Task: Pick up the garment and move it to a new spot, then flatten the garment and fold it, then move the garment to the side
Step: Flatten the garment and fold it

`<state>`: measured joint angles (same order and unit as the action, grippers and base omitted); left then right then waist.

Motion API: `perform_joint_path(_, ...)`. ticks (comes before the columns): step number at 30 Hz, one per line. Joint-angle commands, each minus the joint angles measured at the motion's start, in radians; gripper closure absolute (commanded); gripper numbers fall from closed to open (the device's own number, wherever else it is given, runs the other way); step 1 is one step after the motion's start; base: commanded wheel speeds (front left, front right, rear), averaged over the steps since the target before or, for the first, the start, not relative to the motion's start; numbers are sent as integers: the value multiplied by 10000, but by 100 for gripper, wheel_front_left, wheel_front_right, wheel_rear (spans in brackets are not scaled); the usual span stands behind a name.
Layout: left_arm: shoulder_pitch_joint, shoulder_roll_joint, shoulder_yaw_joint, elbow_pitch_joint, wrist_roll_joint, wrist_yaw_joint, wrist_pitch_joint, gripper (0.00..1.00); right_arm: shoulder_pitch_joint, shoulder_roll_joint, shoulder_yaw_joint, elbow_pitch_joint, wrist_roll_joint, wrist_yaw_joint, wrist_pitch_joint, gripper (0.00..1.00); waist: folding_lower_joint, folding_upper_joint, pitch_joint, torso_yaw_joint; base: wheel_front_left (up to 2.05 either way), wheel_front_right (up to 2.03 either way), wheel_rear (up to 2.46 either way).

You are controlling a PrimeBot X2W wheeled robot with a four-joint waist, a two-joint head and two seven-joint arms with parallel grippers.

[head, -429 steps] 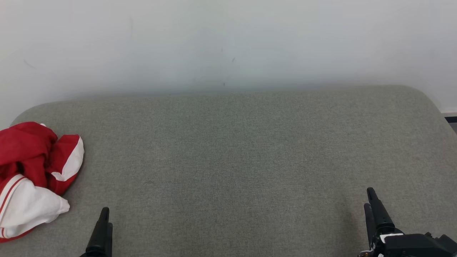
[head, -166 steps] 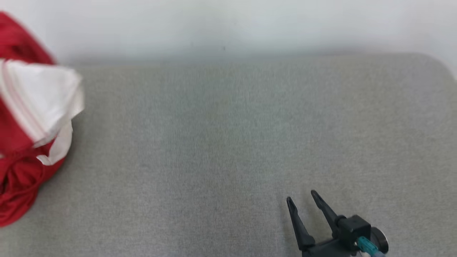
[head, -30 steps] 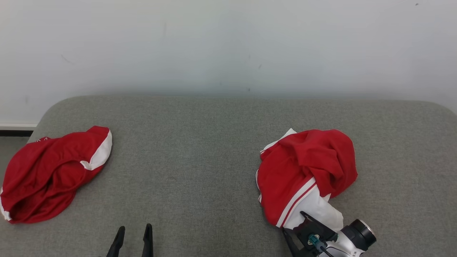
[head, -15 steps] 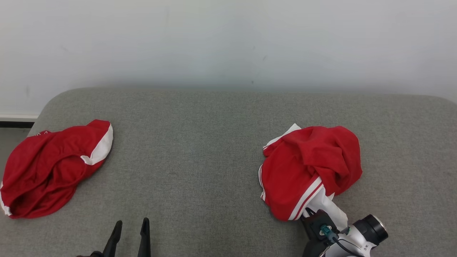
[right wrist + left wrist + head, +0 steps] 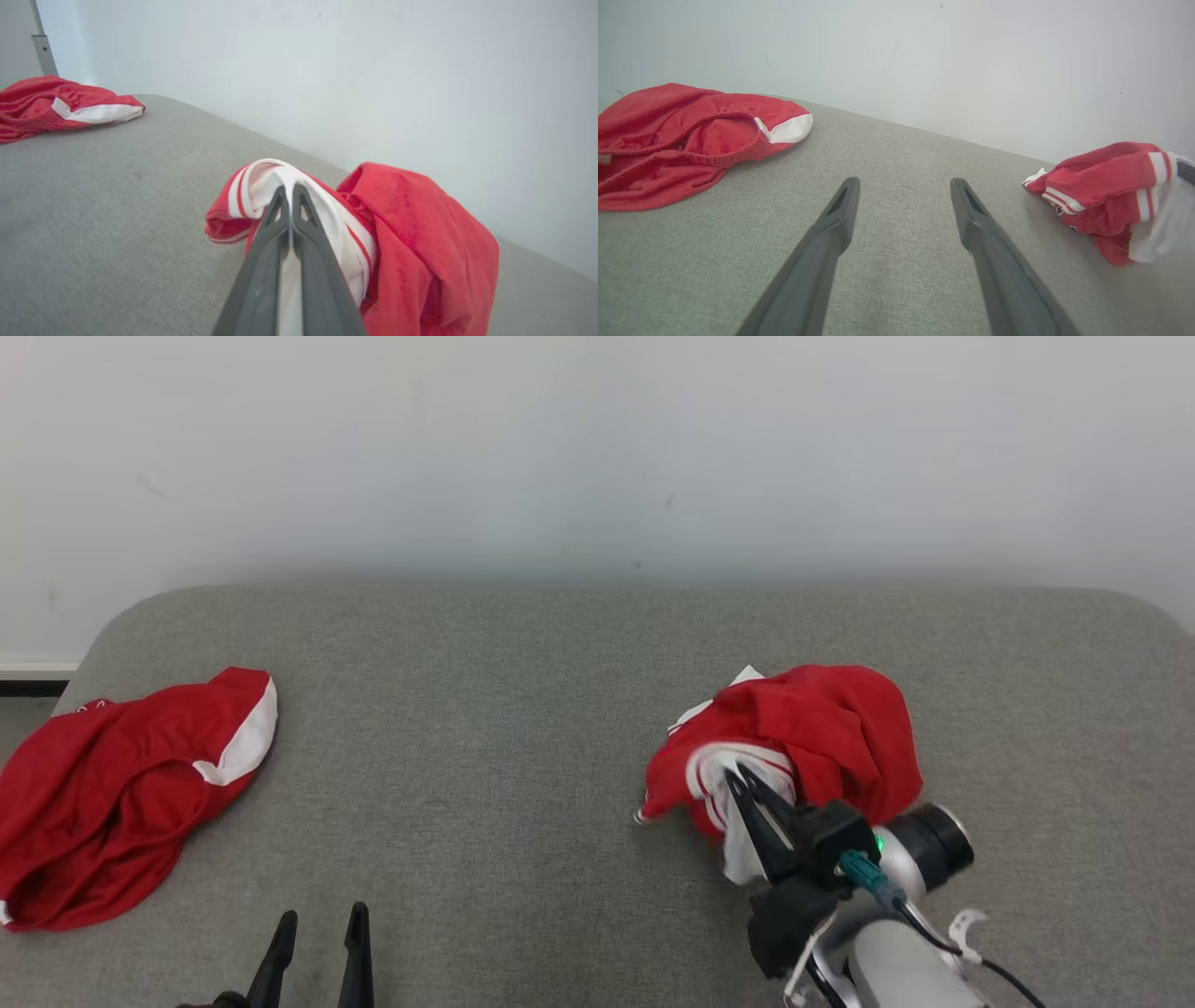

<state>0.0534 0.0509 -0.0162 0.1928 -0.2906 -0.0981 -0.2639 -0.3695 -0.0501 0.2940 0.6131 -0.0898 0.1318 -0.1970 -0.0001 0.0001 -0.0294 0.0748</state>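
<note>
1. Lying crumpled at your far left, a second red-and-white garment (image 5: 121,793) sits near the edge of the grey surface (image 5: 504,709).
2. Your left claw (image 5: 322,913) hovers over bare surface, spread wide and holding nothing.
3. Right of centre, the garment (image 5: 840,728) is bunched on the surface; your right claw (image 5: 738,779) is clamped tight on its white, red-striped fold.

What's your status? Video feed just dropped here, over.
Right gripper jaws shut on white striped edge of crumpled red-and-white fabric garment. Left gripper open, empty, over grey upholstered surface. Second red fabric garment far left, apart; nothing blocking.
</note>
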Motion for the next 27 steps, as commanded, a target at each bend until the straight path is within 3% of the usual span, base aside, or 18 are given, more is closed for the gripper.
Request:
perform_joint_path(1, 82, -6, 55, -45, 68, -47, -9, 0, -379, -8, 220, -403, 199, -22, -119, 100, 1, -1, -58, -150, 0, 0, 0)
perform_joint_path(7, -88, -6, 80, -68, 62, -27, -9, 0, -1689, -6, 1142, -1581, 1184, -22, -50, 100, 1, -1, -52, -351, 0, 0, 0)
perform_joint_path(18, -192, -5, 92, 5, 73, -68, -9, 0, -5475, -6, 2052, -2124, 2131, -22, -184, 100, 1, -1, -26, -465, 0, 0, 0)
perform_joint_path(22, -170, -5, 51, 38, 35, -92, -9, 0, -6317, -12, 1465, -1890, 1998, -22, -297, 100, 1, -1, -69, -454, 0, 0, 0)
perform_joint_path(27, -102, -5, 4, 52, 16, -112, -9, 0, -6203, -6, 167, -1157, 1387, -22, -146, 100, 1, -1, -78, -454, 0, 0, 0)
